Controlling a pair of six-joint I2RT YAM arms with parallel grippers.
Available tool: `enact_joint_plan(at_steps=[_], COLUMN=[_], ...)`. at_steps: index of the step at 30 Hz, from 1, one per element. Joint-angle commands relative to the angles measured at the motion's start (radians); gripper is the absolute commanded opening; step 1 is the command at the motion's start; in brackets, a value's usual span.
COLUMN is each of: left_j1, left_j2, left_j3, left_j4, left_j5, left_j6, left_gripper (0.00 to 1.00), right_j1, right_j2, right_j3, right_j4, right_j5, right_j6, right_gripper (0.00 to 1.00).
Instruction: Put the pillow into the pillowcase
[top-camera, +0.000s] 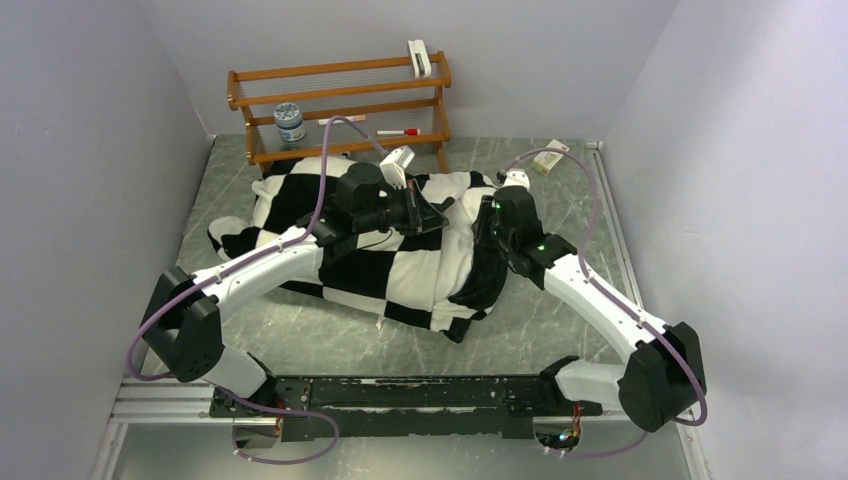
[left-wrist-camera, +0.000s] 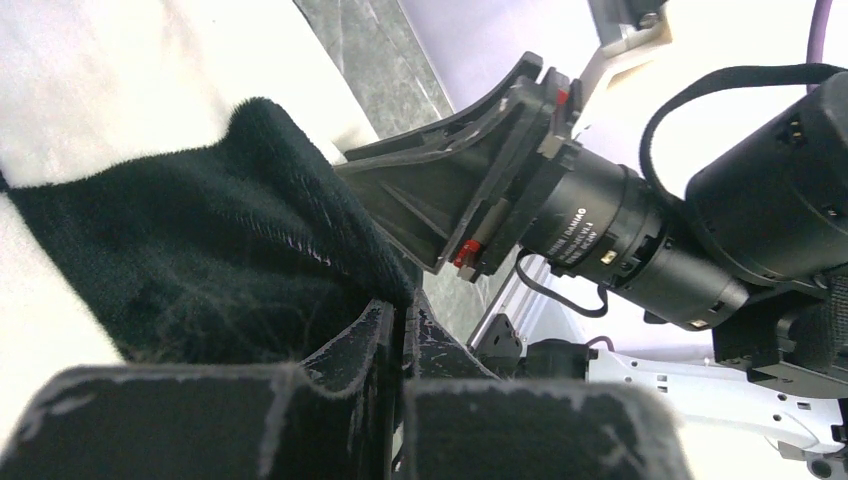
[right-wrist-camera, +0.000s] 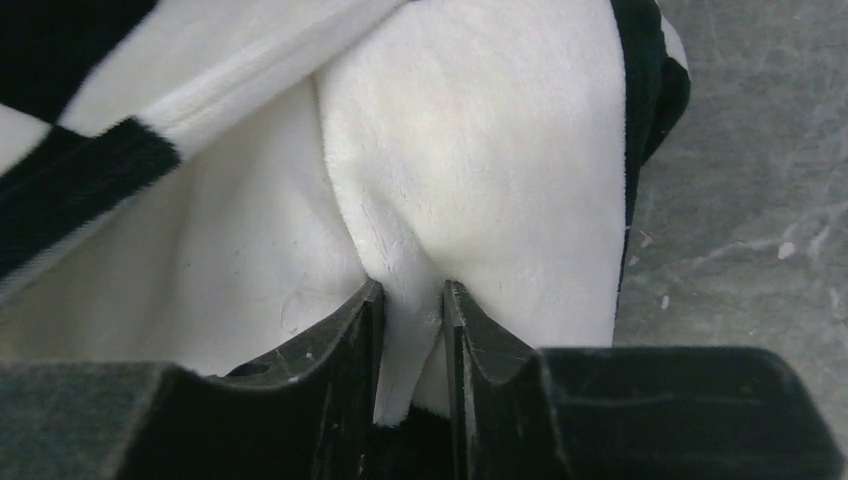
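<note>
From above, the soft plush pillowcase in large black and white checkerboard squares (top-camera: 370, 265) lies plump across the grey marbled table (top-camera: 300, 330). My left gripper (top-camera: 432, 217) and right gripper (top-camera: 487, 232) sit close together on its right half. I see no plain white pillow outside it, so I judge the pillow is mostly inside.

From my left wrist, my left fingers (left-wrist-camera: 380, 345) are clenched on a tented fold of black plush (left-wrist-camera: 220, 270).

From my right wrist, a fold of white plush (right-wrist-camera: 480, 150) sits pinched between my right fingers (right-wrist-camera: 350, 330), beside the case's edge and bare table (right-wrist-camera: 750, 200).

I take this as the finishing step, drawing the case over the last of the pillow. Next, both pinches should pull the same way, gently, without slipping off.
</note>
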Motion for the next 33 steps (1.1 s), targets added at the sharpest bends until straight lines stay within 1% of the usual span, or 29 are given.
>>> enact_joint_plan(at_steps=[1, 3, 5, 6, 7, 8, 10, 12, 15, 17, 19, 21, 24, 26, 28, 29, 30, 31, 32, 33], left_j1=[0.005, 0.004, 0.004, 0.004, 0.005, 0.004, 0.004, 0.004, 0.004, 0.008, 0.004, 0.007, 0.005, 0.003, 0.002, 0.002, 0.003, 0.002, 0.002, 0.002], left_j2=[-0.044, -0.047, -0.046, -0.042, -0.036, -0.027, 0.004, 0.048, 0.14, 0.228, 0.305, 0.377, 0.453, 0.487, 0.509, 0.515, 0.516, 0.508, 0.492, 0.472], left_j3=[0.003, 0.0, -0.003, -0.008, -0.015, -0.027, -0.057, -0.089, -0.14, -0.138, -0.132, -0.158, -0.177, -0.187, -0.198, -0.205, -0.214, -0.224, -0.239, -0.261], left_j4=[0.073, 0.075, 0.07, 0.063, 0.06, 0.06, 0.061, 0.055, 0.084, 0.077, 0.068, 0.113, 0.17, 0.196, 0.217, 0.227, 0.243, 0.26, 0.282, 0.313], left_j5=[0.03, 0.025, 0.017, 0.007, -0.019, -0.039, -0.088, -0.149, -0.187, -0.17, -0.189, -0.192, -0.193, -0.193, -0.201, -0.195, -0.185, -0.182, -0.176, -0.171], left_j6=[-0.016, -0.015, -0.007, 0.006, 0.018, 0.03, 0.056, 0.093, 0.11, 0.118, 0.127, 0.114, 0.104, 0.104, 0.107, 0.103, 0.1, 0.095, 0.084, 0.068], left_gripper=[0.05, 0.05, 0.05, 0.05, 0.05, 0.05, 0.05, 0.05, 0.05, 0.05, 0.05, 0.05, 0.05, 0.05, 0.05, 0.05, 0.05, 0.05, 0.05, 0.05], right_j1=[0.008, 0.009, 0.012, 0.012, 0.012, 0.013, 0.012, 0.01, -0.006, -0.007, -0.01, -0.012, -0.031, -0.051, -0.081, -0.098, -0.111, -0.122, -0.126, -0.125], right_j2=[0.026, 0.034, 0.043, 0.044, 0.044, 0.04, 0.02, -0.019, -0.07, -0.093, -0.119, -0.138, -0.138, -0.125, -0.104, -0.09, -0.079, -0.075, -0.079, -0.093], right_j3=[0.011, 0.009, 0.012, 0.02, 0.031, 0.052, 0.105, 0.136, 0.129, 0.093, 0.036, -0.027, -0.076, -0.097, -0.138, -0.161, -0.18, -0.199, -0.207, -0.206], right_j4=[-0.057, -0.063, -0.069, -0.073, -0.076, -0.08, -0.083, -0.034, 0.097, 0.205, 0.34, 0.486, 0.698, 0.823, 0.989, 1.039, 1.047, 1.011, 0.901, 0.733], right_j5=[0.074, 0.095, 0.114, 0.119, 0.112, 0.094, 0.017, -0.12, -0.343, -0.46, -0.576, -0.641, -0.715, -0.745, -0.763, -0.771, -0.772, -0.763, -0.734, -0.659], right_j6=[-0.043, -0.044, -0.048, -0.05, -0.048, -0.043, -0.008, 0.062, 0.191, 0.296, 0.417, 0.544, 0.721, 0.816, 0.907, 0.952, 0.95, 0.909, 0.819, 0.713], right_gripper=[0.32, 0.32, 0.27, 0.19, 0.07, 0.0, 0.0, 0.0, 0.0, 0.0, 0.0, 0.0, 0.0, 0.0, 0.0, 0.0, 0.0, 0.0, 0.0, 0.0])
